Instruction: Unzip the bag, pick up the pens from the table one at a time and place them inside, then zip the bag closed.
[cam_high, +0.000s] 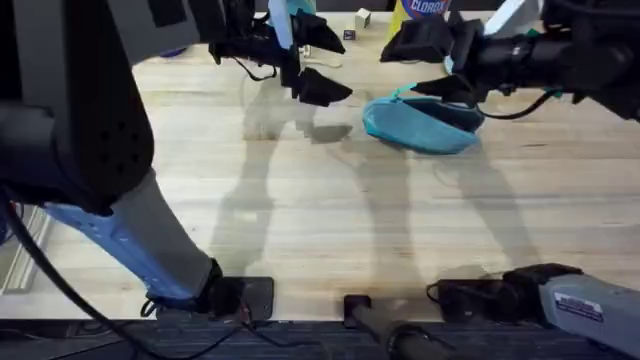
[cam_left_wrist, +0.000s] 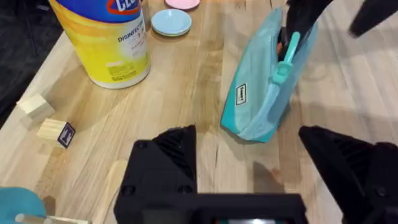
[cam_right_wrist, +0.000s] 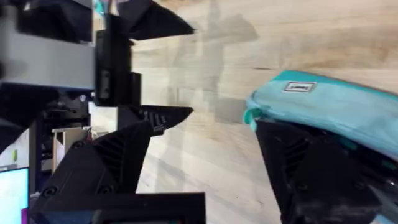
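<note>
Left hand spread wide, empty; right hand at soft turquoise pouch, grip unclear.

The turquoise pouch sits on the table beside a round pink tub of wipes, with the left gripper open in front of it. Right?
Not quite: the tub is yellow with a blue top, as the left wrist view shows. The turquoise pouch does sit on the table beside it, with the left gripper open in front.

"CLOROX" — yellow canister
</note>
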